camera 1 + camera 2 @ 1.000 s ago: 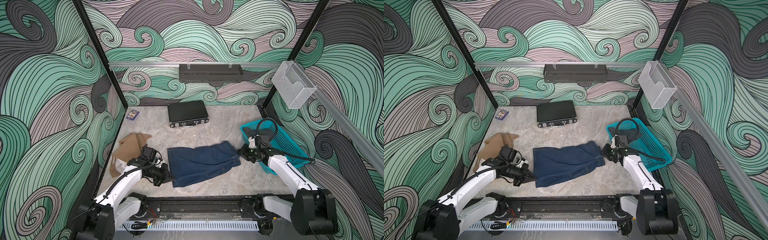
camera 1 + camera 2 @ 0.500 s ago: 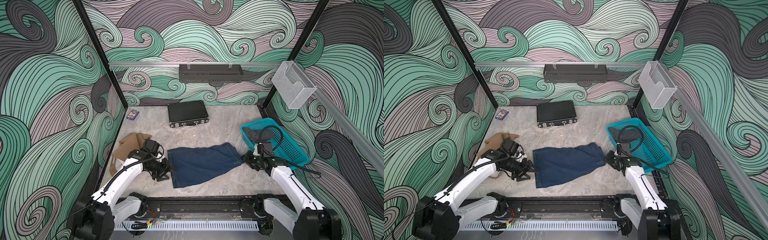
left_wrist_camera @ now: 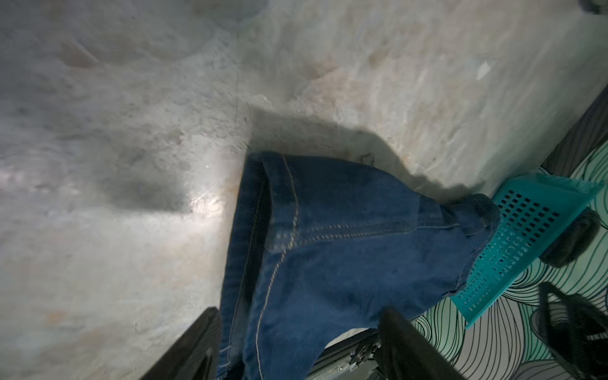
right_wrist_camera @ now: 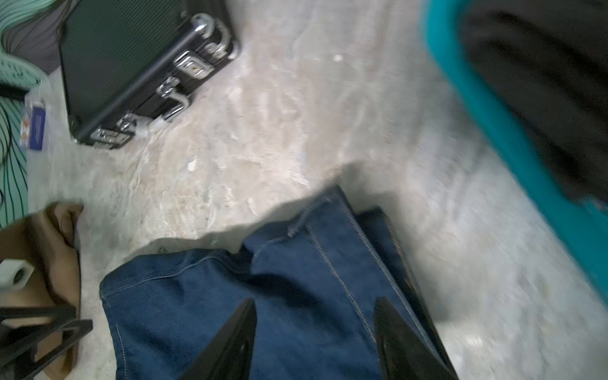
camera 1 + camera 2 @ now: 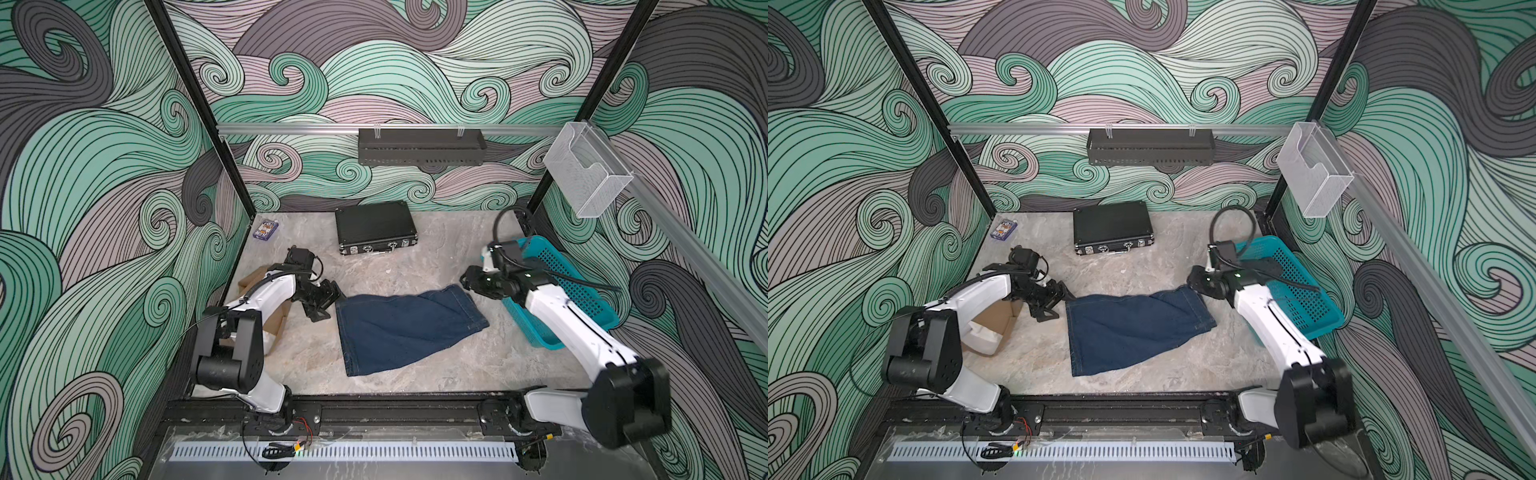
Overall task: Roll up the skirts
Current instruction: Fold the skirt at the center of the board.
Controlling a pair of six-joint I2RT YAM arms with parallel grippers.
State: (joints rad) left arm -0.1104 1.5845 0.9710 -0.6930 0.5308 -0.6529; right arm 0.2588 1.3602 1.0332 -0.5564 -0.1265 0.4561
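You had the denim skirt [image 5: 405, 328] [image 5: 1133, 328] spread unrolled in the middle of the worktop [image 5: 415, 266], a little nearer the front edge than the back. Its wide hem faced the left edge and its narrower waistband end faced the right edge. A few soft folds ran across the cloth near the waistband.

Your left gripper [image 5: 328, 303] hung just beside the hem's back corner. In the left wrist view [image 3: 299, 312] its jaws stood wide apart with the denim edge showing between them, and they gripped nothing. Your right gripper [image 5: 468, 283] [image 5: 1192, 280] hovered just beside the waistband's back corner. In the right wrist view [image 4: 316, 301] its jaws were spread as well, with the denim below them and nothing held.

The tan-brown skirt [image 5: 276, 326] [image 5: 1000, 322] lay crumpled along the left edge, partly hidden under your left arm, with a pale lining showing at its front end.

The teal basket [image 5: 538, 334] sat at the right edge, with your right arm reaching across it. The right wrist view showed a dark cloth [image 4: 543, 98] inside it, too blurred to show any pattern.

The black hard case [image 5: 376, 226] lay closed near the middle of the back edge, well apart from the denim. A small blue box [image 5: 266, 230] rested in the back left corner.
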